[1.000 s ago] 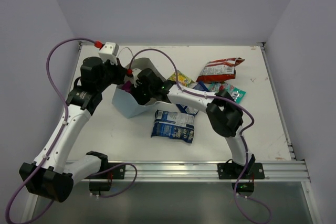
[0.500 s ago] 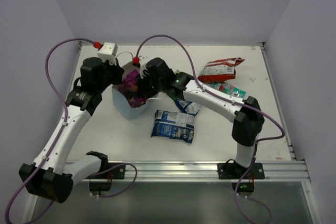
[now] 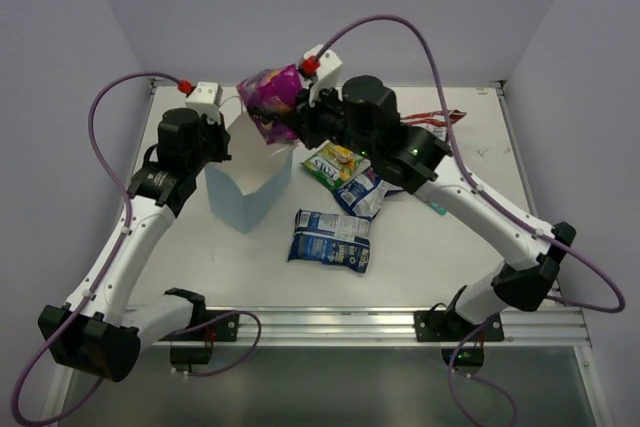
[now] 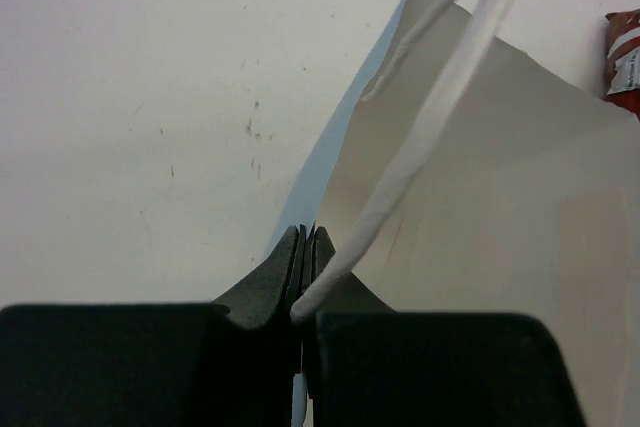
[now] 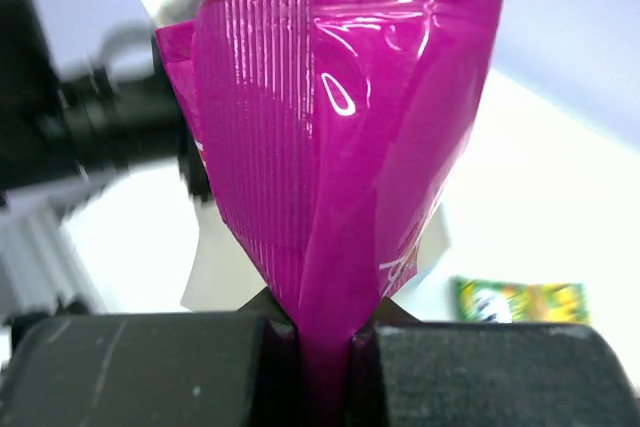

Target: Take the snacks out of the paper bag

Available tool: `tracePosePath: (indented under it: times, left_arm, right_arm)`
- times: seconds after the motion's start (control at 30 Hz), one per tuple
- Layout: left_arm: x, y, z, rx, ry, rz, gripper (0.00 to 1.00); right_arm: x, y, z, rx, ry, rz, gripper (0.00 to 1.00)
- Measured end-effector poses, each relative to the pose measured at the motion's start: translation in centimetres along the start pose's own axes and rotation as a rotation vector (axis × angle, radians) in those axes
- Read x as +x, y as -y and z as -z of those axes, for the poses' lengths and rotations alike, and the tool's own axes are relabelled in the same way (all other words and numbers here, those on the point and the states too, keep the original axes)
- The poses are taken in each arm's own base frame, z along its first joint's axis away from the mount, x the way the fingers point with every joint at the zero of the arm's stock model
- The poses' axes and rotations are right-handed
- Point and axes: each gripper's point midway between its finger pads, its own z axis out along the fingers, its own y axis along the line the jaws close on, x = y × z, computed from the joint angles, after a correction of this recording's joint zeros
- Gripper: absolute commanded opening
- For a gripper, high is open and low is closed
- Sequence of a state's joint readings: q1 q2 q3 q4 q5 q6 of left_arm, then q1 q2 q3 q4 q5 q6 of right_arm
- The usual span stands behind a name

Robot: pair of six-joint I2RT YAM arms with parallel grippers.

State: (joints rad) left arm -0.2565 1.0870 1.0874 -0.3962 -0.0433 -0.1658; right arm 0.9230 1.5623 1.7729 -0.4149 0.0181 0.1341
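1 packet [image 3: 268, 97] above bag [image 3: 243, 199]; other packets [image 3: 330, 239] lie right.

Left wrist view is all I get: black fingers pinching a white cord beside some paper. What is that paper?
Observer: One wall of a light-blue paper bag standing open on the table; the left hand grips its rim.
Visitor: And the other arm?
Observer: Its right hand holds a magenta packet up over the bag.
Visitor: Any snacks already out?
Observer: Yes, a blue-white packet and a yellow-green packet lie right of the bag.
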Motion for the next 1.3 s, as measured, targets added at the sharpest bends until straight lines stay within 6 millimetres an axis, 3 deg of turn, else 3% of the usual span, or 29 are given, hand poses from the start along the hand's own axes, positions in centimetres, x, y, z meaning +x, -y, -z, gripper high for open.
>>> tracePosePath:
  times: [0.1, 0.17, 0.23, 0.3, 0.37, 0.47, 0.63, 0.73, 0.83, 1.03, 1.13, 1.2, 1.3]
  left_arm:
    - [0.8, -0.4, -0.4, -0.025, -0.031, 0.006, 0.00]
    - [1.2, -0.7, -0.6, -0.043, -0.048, 0.009, 0.00]
    - [1.4, -1.0, -0.8, -0.061, -0.057, 0.015, 0.00]
    - [1.3, -1.2, -0.9, -0.075, -0.057, 0.022, 0.00]
    - [1.2, -1.4, -1.0, -0.088, -0.057, 0.028, 0.00]
    - [1.1, -1.8, -1.2, -0.112, -0.058, 0.031, 0.00]
    - [0.6, -3.1, -1.6, -0.164, -0.057, 0.048, 0.00]
    - [0.5, -4.3, -1.8, -0.201, -0.055, 0.065, 0.00]
    - [0.2, -5.3, -2.2, -0.229, -0.056, 0.076, 0.00]
    - [-0.2, -5.8, -3.6, -0.243, -0.054, 0.090, 0.01]
    - [-0.3, -6.0, -3.8, -0.247, -0.049, 0.099, 0.10]
    - [-0.3, -5.9, -3.8, -0.244, -0.046, 0.110, 0.16]
    - [-0.5, -5.8, -3.7, -0.241, -0.042, 0.117, 0.25]
  right_arm:
    - [-4.8, 1.8, 3.5, 0.090, 0.161, 0.020, 0.00]
    - [-6.7, 3.5, 6.4, 0.154, 0.250, 0.004, 0.00]
    - [-7.3, 5.6, 9.6, 0.234, 0.315, -0.028, 0.00]
    - [-6.3, 7.9, 12.2, 0.321, 0.335, -0.073, 0.00]
    - [-3.8, 10.3, 14.5, 0.412, 0.328, -0.139, 0.00]
    - [2.7, 13.5, 16.5, 0.530, 0.262, -0.234, 0.00]
    - [18.9, 16.2, 18.2, 0.661, -0.032, -0.393, 0.00]
    - [26.1, 15.5, 19.5, 0.668, -0.181, -0.478, 0.00]
    - [28.8, 14.1, 19.8, 0.619, -0.243, -0.538, 0.00]
    - [28.1, 12.5, 17.7, 0.503, -0.218, -0.606, 0.00]
    - [29.1, 12.7, 17.0, 0.504, -0.227, -0.640, 0.00]
    - [30.5, 12.9, 17.1, 0.528, -0.255, -0.670, 0.05]
    - [32.5, 13.1, 17.9, 0.584, -0.303, -0.721, 0.23]
